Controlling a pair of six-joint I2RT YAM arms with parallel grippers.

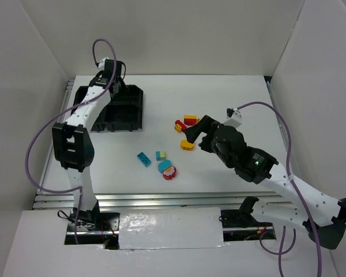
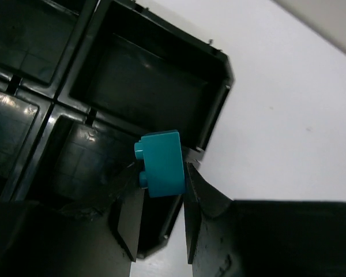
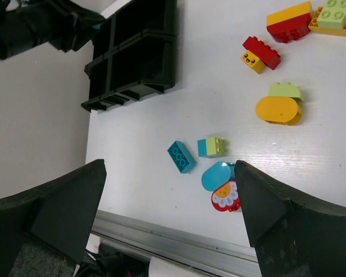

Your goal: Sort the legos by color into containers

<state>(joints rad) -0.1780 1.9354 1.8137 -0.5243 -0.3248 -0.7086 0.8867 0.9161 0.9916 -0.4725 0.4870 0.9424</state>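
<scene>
The left gripper [image 2: 161, 193] is clamped on a teal brick [image 2: 160, 160]. It hangs over the tray [image 2: 224, 69] at the far left corner of the table [image 1: 248, 98]. The brick seems to be over the inside of the tray, well in from its outer wall. If the jaws let go here, I think the brick may hit a wall between the boxes. It could then bounce out onto the table or hop into the wrong box. Only its lower part is pinched, so it could also tip and slip.

The right gripper [image 3: 168, 173] has its jaws wide apart and holds nothing. It hangs above the loose bricks [image 1: 161, 155] in the middle of the table. They lie close together, so a finger coming down may push a neighbour away. Some have two colours, and those could land in the wrong box.

The left wrist view shows the teal brick in the jaws, but from the top the arm hides it. The right wrist view shows a flat yellow brick [image 3: 334, 16] with a green top, which I can also find from the top. The top view and the right wrist view show both arms at once.
</scene>
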